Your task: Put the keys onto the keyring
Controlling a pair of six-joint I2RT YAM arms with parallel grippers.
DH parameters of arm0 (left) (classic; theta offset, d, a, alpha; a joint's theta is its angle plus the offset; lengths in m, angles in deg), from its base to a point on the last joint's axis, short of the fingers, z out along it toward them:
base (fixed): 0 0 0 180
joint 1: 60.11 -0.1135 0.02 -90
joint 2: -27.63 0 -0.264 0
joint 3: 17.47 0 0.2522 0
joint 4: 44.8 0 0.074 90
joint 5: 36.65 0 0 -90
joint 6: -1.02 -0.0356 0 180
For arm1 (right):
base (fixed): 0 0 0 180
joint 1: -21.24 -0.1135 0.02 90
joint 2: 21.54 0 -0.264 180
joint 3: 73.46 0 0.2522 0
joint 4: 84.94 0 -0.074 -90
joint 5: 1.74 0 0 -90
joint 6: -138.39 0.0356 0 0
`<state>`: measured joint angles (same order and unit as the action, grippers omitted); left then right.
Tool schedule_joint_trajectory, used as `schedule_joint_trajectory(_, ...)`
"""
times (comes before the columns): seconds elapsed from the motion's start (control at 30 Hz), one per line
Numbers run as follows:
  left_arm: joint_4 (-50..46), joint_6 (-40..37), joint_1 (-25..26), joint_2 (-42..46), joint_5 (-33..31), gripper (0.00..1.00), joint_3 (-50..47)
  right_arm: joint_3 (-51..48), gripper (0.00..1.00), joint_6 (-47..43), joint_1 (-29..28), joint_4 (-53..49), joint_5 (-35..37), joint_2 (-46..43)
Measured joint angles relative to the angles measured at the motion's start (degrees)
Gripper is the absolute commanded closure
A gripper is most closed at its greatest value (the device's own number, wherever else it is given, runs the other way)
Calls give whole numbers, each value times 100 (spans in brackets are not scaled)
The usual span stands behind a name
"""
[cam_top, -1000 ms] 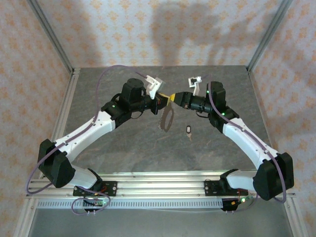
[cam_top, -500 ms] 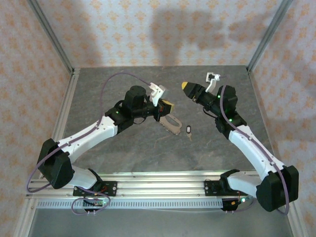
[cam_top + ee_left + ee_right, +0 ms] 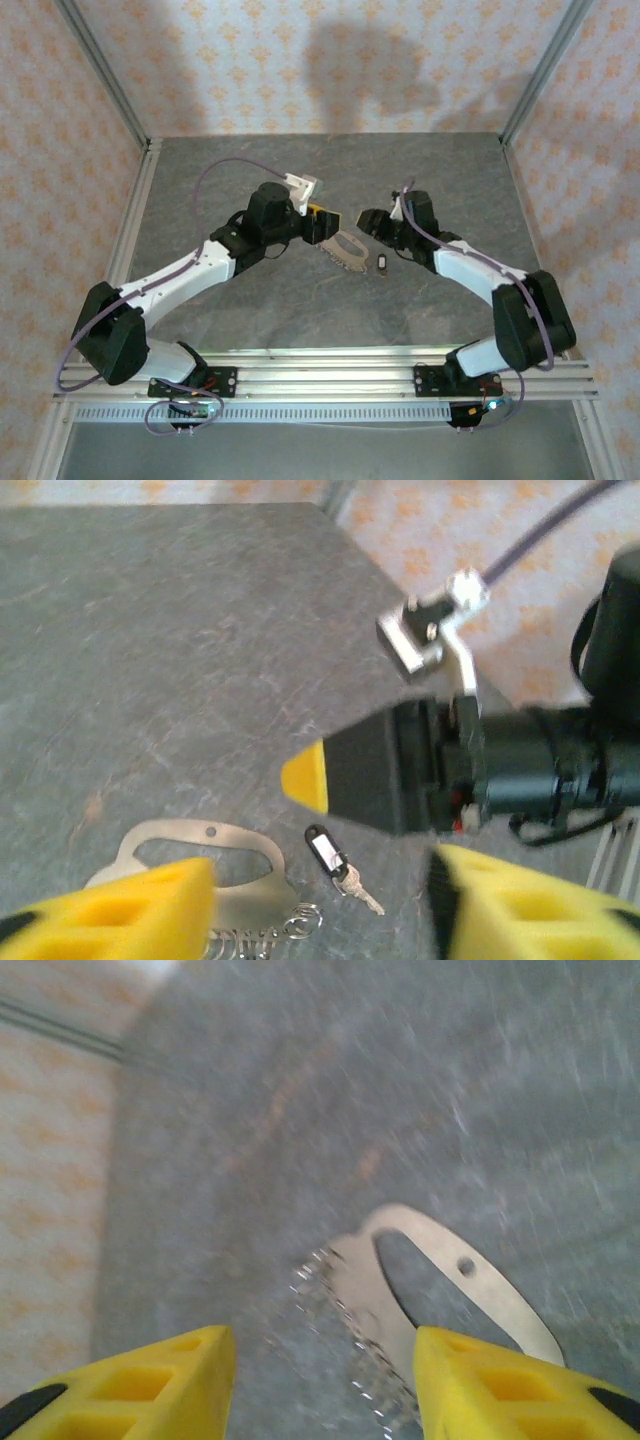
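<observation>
**Keyring dropped flat, key not on it**

A second ago both end effectors held the keyring up off the desk (image 3: 300,315) between them. Since then the right one let go and swung away, then the left one let go too. Now the keyring (image 3: 345,250) lies flat on the desk, just in front of the left end effector (image 3: 325,225), with a row of small metal rings along its long edge.

The left wrist view shows the left fingers (image 3: 120,910) well apart with nothing between them. The right end effector (image 3: 368,222) is back down low, just beside the ring. Its fingers (image 3: 500,1380) are also spread and empty, and the ring sits on the desk ahead of them.

The key (image 3: 384,264) has not moved. It lies loose on the desk just right of the ring, apart from it and not threaded.

My read is that there is no progress on the threading and this looks like a reset. The ring probably needs a fresh grasp, then the key picked up. Both are thin, flat and hard to pinch off the desk.
</observation>
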<state>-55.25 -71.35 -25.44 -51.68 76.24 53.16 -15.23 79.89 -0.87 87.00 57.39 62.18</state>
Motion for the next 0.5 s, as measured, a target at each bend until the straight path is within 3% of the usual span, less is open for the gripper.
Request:
schedule_joint_trajectory(0.1,20,227,-129,87,-247,8,-125,22,51,-149,-170,-280,114,361)
schedule_joint_trajectory(0.2,15,404,-245,160,-476,1,-192,144,51,-282,-203,-535,306,627)
schedule_joint_trajectory(0.5,-26,1211,-540,76,-870,0,-400,922,55,-584,-299,-892,708,1655)
